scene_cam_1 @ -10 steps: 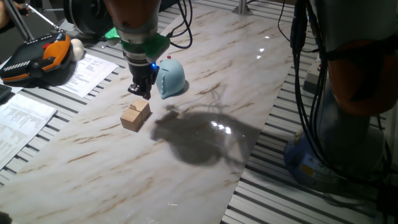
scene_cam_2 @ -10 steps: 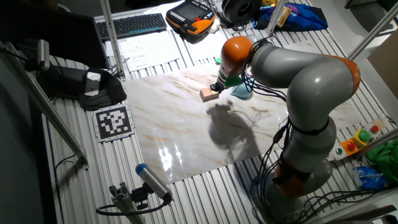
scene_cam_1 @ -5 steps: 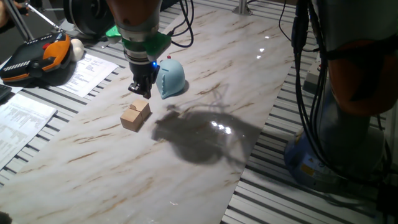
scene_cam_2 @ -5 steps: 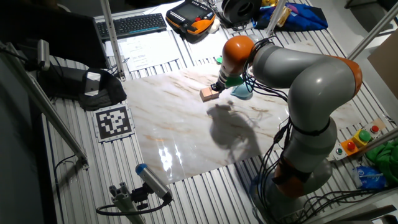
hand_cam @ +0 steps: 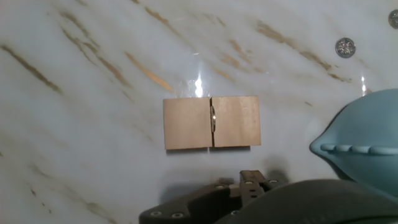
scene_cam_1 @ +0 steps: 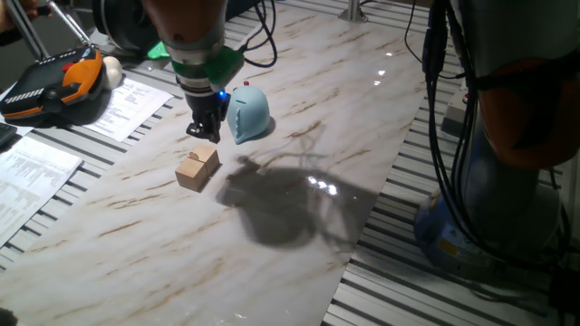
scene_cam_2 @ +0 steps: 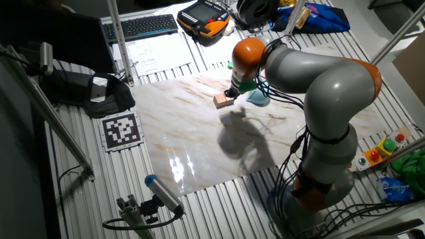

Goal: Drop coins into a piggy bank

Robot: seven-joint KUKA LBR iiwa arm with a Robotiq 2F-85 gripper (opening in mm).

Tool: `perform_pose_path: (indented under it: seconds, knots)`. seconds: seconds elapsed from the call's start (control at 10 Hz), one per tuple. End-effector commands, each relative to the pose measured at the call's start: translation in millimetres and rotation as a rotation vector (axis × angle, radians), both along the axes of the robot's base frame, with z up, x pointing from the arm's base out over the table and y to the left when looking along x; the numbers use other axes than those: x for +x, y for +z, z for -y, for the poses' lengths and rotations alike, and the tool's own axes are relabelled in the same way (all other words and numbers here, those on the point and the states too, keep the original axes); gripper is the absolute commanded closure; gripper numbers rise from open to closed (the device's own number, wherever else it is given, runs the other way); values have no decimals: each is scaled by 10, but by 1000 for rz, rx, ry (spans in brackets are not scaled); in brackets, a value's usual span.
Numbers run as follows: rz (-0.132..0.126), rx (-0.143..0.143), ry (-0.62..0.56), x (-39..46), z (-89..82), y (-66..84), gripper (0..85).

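**A coin is waiting in the gap between two blocks**

A thin coin (hand_cam: 212, 118) is seen standing on its edge in the hand view, pinched in the gap between two wooden blocks (hand_cam: 211, 122) that sit side by side. Two more coins (hand_cam: 345, 46) are seen lying flat on the tabletop (scene_cam_1: 299, 109), up past the blocks and well apart from them. The piggy bank (scene_cam_1: 246, 115) is found near the blocks, a little way off to one side, and it is resting on the tabletop. Its slot cannot be made out.

The gripper (scene_cam_1: 205, 132) is held above the blocks, close beside the bank. Whether the jaws are open or closed cannot be told, since only dark parts of the hand are shown.

The step in hand is judged to be picking up a coin. For the next move, the jaws would need to be lined up over the blocks' gap and lowered onto the coin's top edge.
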State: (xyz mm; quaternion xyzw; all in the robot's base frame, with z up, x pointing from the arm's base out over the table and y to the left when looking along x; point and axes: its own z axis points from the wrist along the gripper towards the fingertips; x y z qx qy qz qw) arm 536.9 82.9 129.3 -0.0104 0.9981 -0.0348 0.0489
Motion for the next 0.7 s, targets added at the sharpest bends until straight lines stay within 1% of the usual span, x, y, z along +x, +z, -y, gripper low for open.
perform_pose_path:
  seconds: [0.0,0.1,0.2,0.3,0.4,0.6]
  knots:
    - [-9,4,5,0,2,1,850]
    - [-8,-15,10,0,2,1,850]
    - [4,-40,6,0,2,1,850]
    - [6,-51,5,0,2,1,850]
    - [-6,-51,4,0,2,1,850]
    - [-13,-47,-6,0,2,1,850]
